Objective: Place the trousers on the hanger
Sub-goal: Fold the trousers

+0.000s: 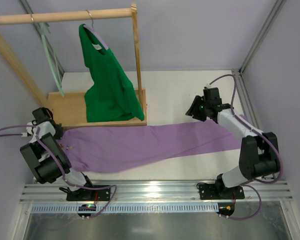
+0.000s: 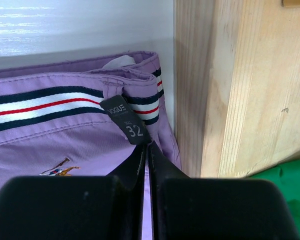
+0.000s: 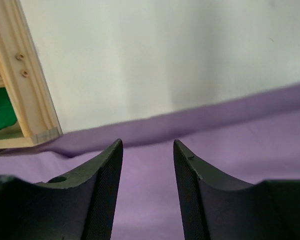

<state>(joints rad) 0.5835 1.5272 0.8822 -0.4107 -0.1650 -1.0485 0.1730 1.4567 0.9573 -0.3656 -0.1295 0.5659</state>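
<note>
The lilac trousers (image 1: 140,145) lie flat across the table, waistband at the left, legs running right. In the left wrist view the striped waistband (image 2: 50,102) and a black size label (image 2: 126,120) show. My left gripper (image 1: 56,131) is at the waistband corner, next to the rack base. Its jaws (image 2: 147,146) are shut, with a thin strip of lilac fabric between them. My right gripper (image 1: 196,111) is open just above a trouser leg (image 3: 150,200), holding nothing (image 3: 147,145). The pale mint hanger (image 1: 51,57) hangs on the wooden rail at the far left.
A wooden clothes rack (image 1: 137,65) stands at the back left on a flat base (image 1: 70,107) that touches the waistband (image 2: 230,100). A bright green top (image 1: 110,87) hangs from a metal-hooked hanger on the rail. White walls close in both sides.
</note>
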